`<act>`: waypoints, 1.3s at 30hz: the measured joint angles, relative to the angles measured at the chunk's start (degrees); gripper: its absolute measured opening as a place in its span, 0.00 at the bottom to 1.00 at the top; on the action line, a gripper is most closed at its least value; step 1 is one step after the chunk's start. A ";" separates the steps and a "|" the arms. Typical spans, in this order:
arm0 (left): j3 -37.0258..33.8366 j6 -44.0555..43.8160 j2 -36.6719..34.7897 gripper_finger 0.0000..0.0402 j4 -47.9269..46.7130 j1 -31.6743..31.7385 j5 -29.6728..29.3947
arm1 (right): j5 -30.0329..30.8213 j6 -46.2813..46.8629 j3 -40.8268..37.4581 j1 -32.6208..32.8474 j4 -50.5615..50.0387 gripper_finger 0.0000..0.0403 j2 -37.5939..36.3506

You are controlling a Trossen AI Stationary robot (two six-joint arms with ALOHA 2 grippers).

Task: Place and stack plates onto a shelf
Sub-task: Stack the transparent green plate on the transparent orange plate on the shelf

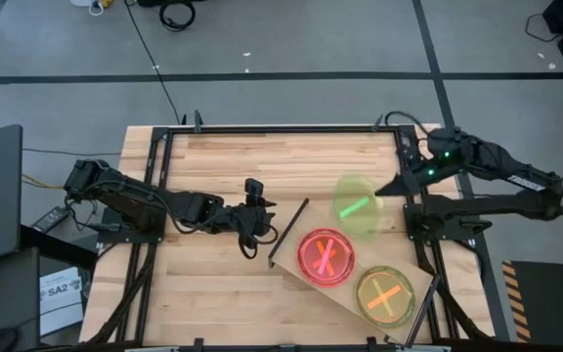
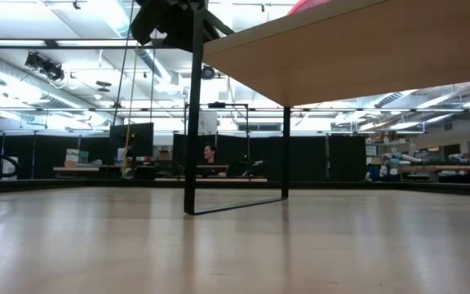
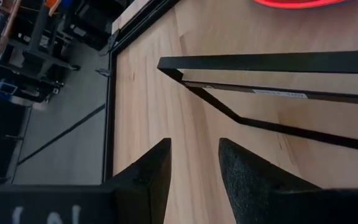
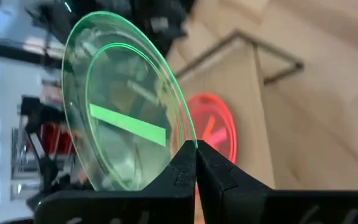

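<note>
A green translucent plate (image 1: 357, 203) with a bright streak is held in the air by my right gripper (image 1: 400, 184), just beyond the shelf's far side. The shelf (image 1: 355, 311), a light board on black legs, stands slantwise on the table's near right part. On its top lie a pink-red plate (image 1: 325, 256) and an orange-yellow plate (image 1: 386, 295), each flat. My left gripper (image 1: 257, 221) is open and empty, well above the table by the shelf's left end; its wrist view shows the shelf's black leg frame (image 3: 260, 62) ahead. Other plates are out of view. My right gripper holds the green plate by its rim (image 4: 188, 138), pinched between the two shut fingers (image 4: 211, 167). The fingers come from the table's right side. The plate is lifted clear and tilted steeply, its face (image 4: 123, 124) turned partly sideways.
The low view shows the shelf board's underside (image 2: 349, 57) and one black leg loop (image 2: 196, 122) standing on the tabletop (image 2: 219, 253), with a person seated far behind. A black frame (image 1: 262, 130) edges the table. Bare wood lies along the far side and left of the shelf.
</note>
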 joint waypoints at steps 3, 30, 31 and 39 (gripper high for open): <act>-0.02 -0.18 0.01 0.35 0.00 0.00 0.00 | 0.48 3.30 0.00 4.21 -2.19 0.02 0.80; -0.06 -0.20 0.00 0.35 0.02 0.02 0.03 | 14.07 23.71 0.00 43.48 4.23 0.02 15.38; -0.05 -0.21 0.00 0.35 0.02 0.02 0.04 | 14.67 23.81 0.00 44.52 4.95 0.02 15.76; -0.06 -0.20 0.00 0.35 0.03 0.02 0.04 | 16.34 24.08 0.00 52.37 5.51 0.02 19.95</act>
